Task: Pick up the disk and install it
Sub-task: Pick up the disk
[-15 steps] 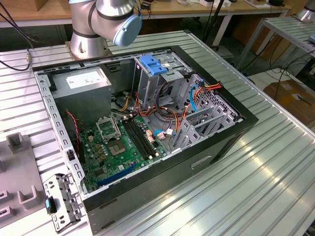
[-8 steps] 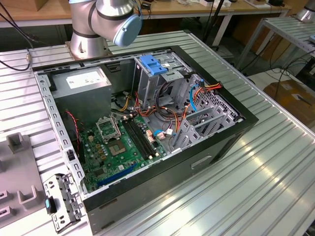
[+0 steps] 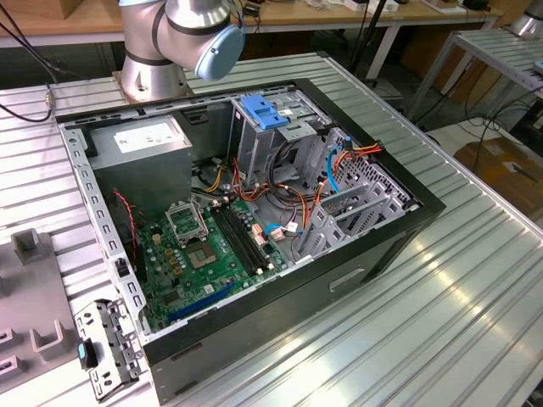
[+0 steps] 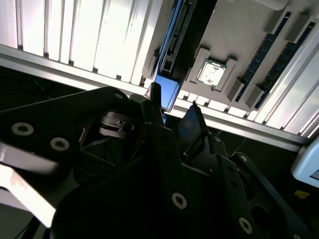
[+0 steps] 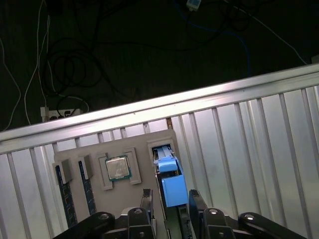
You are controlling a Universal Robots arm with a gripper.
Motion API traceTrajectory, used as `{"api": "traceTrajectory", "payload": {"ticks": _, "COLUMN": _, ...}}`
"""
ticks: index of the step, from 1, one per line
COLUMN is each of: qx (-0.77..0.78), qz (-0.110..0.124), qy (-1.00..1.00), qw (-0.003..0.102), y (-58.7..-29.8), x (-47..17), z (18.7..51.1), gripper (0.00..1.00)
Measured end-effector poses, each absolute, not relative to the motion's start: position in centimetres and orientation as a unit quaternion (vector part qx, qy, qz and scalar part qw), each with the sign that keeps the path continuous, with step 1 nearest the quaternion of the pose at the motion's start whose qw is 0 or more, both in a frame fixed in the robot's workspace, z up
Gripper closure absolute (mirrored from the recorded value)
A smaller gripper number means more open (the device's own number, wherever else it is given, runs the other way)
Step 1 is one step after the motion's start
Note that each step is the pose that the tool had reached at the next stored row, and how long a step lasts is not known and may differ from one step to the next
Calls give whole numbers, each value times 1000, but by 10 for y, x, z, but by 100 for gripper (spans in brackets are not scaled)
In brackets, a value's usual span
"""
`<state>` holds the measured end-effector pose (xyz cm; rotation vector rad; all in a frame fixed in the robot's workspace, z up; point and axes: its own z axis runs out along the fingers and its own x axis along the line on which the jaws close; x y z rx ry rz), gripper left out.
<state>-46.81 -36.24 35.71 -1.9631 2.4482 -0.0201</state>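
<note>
Well, in the exterior view an open computer case (image 3: 254, 212) lies on the ribbed metal table (image 3: 441, 322), just in front of my arm's base (image 3: 153, 51). Inside it I see a green motherboard (image 3: 204, 246), a grey metal box (image 3: 140, 140) with a white label in the corner nearest my base, and a flat blue latch (image 3: 261, 113) on top of the drive cage. A grey parts tray (image 3: 30, 280) sits at the exterior view's left edge, apart from the case. In the first wrist view I look straight down on such a tray (image 5: 144, 149) resting on the ribbed table, close to the table's edge. It holds memory sticks (image 5: 67, 199), a processor chip (image 5: 118, 168) and, in the slot beside the chip, the disk (image 5: 169, 181) standing on edge with its bright blue carrier rail uppermost. My claw (image 5: 170, 193) hangs directly above that slot, its black fingers (image 5: 195, 201) spread apart with one on each side of the blue rail; whether the pads touch it I cannot tell. In the second wrist view the claw (image 4: 174, 98) is seen from the other side: the two fingertips (image 4: 155, 97) straddle the blue end of the disk (image 4: 167, 89), which sits in its slot in the tray (image 4: 239, 45), next to the chip (image 4: 212, 73).
</note>
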Motion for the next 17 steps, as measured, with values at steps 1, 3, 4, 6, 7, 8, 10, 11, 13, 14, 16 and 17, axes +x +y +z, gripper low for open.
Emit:
{"api": "traceTrajectory", "payload": {"ticks": 1, "qx": -626, "qz": -6, "qy": 780, "qw": 2, "y": -362, "x": -468, "z": 357, "gripper": 56}}
{"api": "traceTrajectory", "payload": {"ticks": 3, "qx": -626, "qz": -6, "qy": 780, "qw": 2, "y": -362, "x": -468, "z": 357, "gripper": 44}}
{"api": "traceTrajectory", "payload": {"ticks": 4, "qx": -626, "qz": -6, "qy": 780, "qw": 2, "y": -362, "x": -468, "z": 357, "gripper": 44}}
{"api": "traceTrajectory", "payload": {"ticks": 6, "qx": -626, "qz": -6, "qy": 780, "qw": 2, "y": -362, "x": -468, "z": 357, "gripper": 44}}
{"api": "traceTrajectory", "payload": {"ticks": 7, "qx": -626, "qz": -6, "qy": 780, "qw": 2, "y": -362, "x": -468, "z": 357, "gripper": 44}}
{"api": "traceTrajectory", "payload": {"ticks": 8, "qx": -626, "qz": -6, "qy": 780, "qw": 2, "y": -362, "x": -468, "z": 357, "gripper": 44}}
{"api": "traceTrajectory", "payload": {"ticks": 10, "qx": -626, "qz": -7, "qy": 780, "qw": 2, "y": -362, "x": -468, "z": 357, "gripper": 44}}
{"api": "traceTrajectory", "payload": {"ticks": 11, "qx": -626, "qz": -7, "qy": 780, "qw": 2, "y": -362, "x": -468, "z": 357, "gripper": 44}}
{"api": "traceTrajectory", "payload": {"ticks": 13, "qx": -626, "qz": -7, "qy": 780, "qw": 2, "y": -362, "x": -468, "z": 357, "gripper": 44}}
{"api": "traceTrajectory", "payload": {"ticks": 14, "qx": -626, "qz": -7, "qy": 780, "qw": 2, "y": -362, "x": -468, "z": 357, "gripper": 44}}
{"api": "traceTrajectory", "payload": {"ticks": 16, "qx": -626, "qz": -7, "qy": 780, "qw": 2, "y": -362, "x": -468, "z": 357, "gripper": 44}}
{"api": "traceTrajectory", "payload": {"ticks": 17, "qx": -626, "qz": -7, "qy": 780, "qw": 2, "y": -362, "x": -468, "z": 357, "gripper": 44}}
